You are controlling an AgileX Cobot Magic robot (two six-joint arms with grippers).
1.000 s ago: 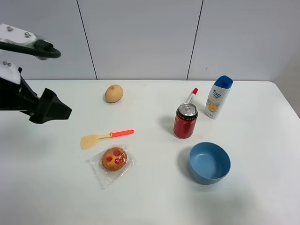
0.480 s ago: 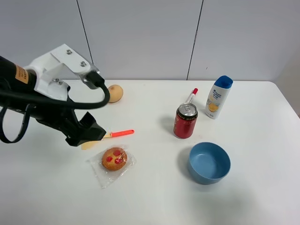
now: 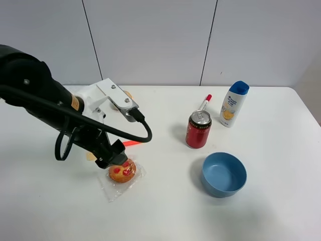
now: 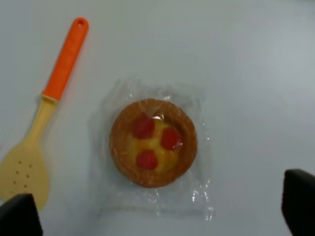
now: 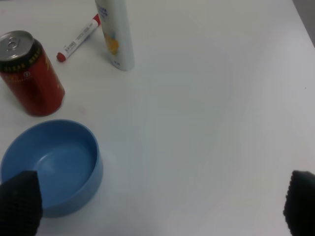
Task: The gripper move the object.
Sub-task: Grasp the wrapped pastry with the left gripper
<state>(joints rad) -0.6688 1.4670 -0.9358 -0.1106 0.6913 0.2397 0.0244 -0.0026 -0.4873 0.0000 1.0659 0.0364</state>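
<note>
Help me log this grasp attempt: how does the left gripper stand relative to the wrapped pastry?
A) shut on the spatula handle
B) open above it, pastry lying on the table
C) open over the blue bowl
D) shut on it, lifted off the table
B: in the left wrist view the left gripper shows its fingertips wide apart, with the wrapped pastry lying between them on the table, neither touching it.

Left arm (image 3: 40,95) enters from the left side of the exterior view, bent and angled downward, with a white block (image 3: 108,98) and a looping black cable (image 3: 138,133) at the wrist. Left end effector (image 3: 114,157) points down, well above the table (image 3: 165,211), jaws spread wide. Right end effector (image 5: 160,204), seen in its wrist view, likewise has its jaws spread wide.
</note>
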